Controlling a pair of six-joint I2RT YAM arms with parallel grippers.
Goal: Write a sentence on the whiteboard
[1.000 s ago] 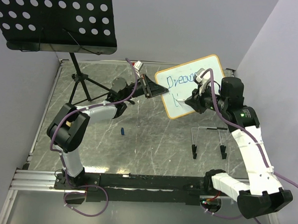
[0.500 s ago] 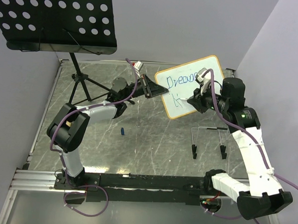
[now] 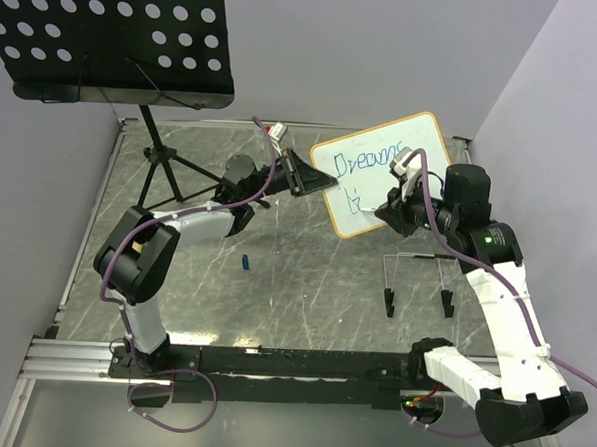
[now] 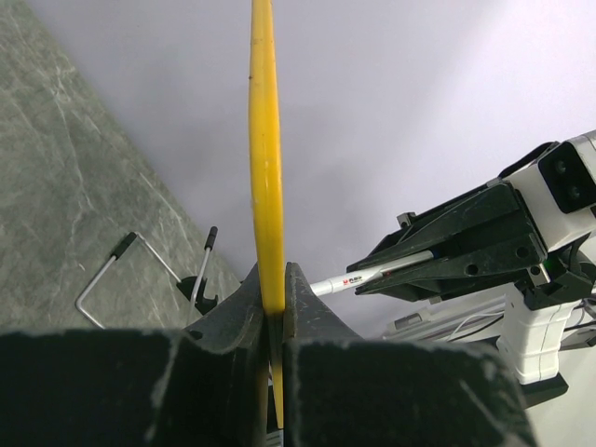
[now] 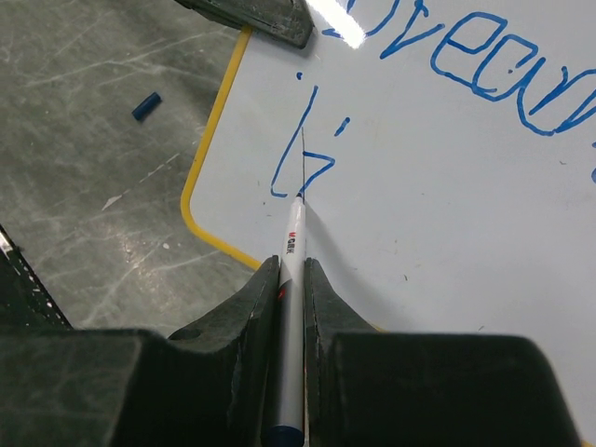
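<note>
Left end effector: clenched on the rim of the whiteboard, fingers pinching the frame from both sides. In the left wrist view, shows the whiteboard edge-on, rising straight up from between the fingers.

Right end effector: grasps a white marker, barrel clamped lengthwise between the fingers and projecting ahead of the fingertips. Marker tip in contact with the writing face directly ahead of the end effector, at the foot of the newest blue strokes.

Sentence: incomplete. Top line reads roughly "Dreams", ahead of and to the right of the marker tip. Second line consists only of a few blue strokes, just beyond the tip and near the lower yellow rim.

Blue cap: loose on the marble surface, well apart from both end effectors.

Wire stand: on the surface, beneath the right arm.

Black perforated music stand: far left, behind the left arm.
</note>
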